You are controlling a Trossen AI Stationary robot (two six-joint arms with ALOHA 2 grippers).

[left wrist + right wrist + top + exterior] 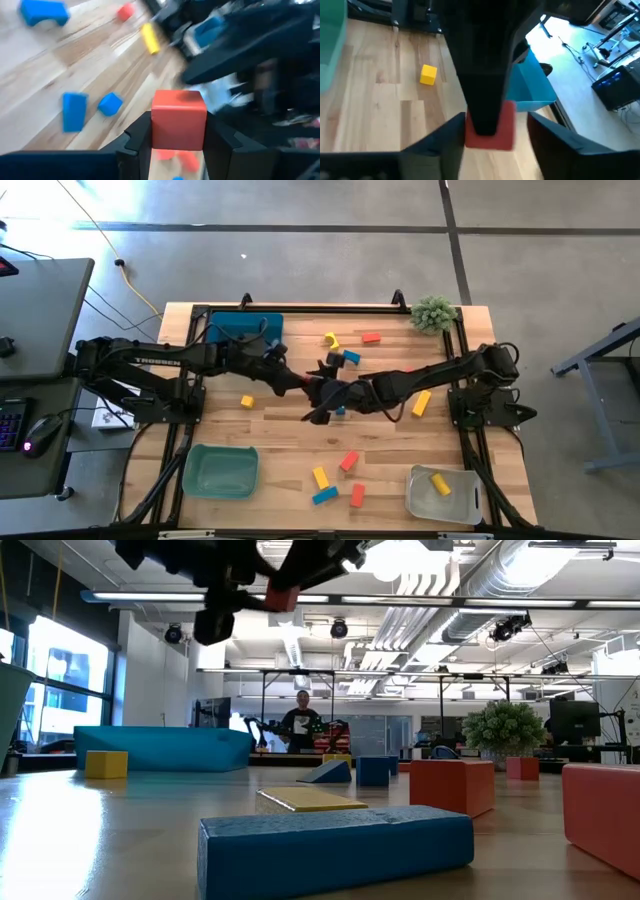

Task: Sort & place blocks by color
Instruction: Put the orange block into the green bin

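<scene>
Between dark left hand [177, 145] fingers, smooth red cube [178, 119]

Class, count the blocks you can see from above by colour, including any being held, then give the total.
Red blocks: 5, one held in the left tool
Yellow blocks: 5
Blue blocks: 3
Total: 13

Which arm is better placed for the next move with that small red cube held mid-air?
Probably the left. The left gripper pinches the red cube over mid-table; the right gripper has open fingers flanking it, opening to let the left take over.
</scene>
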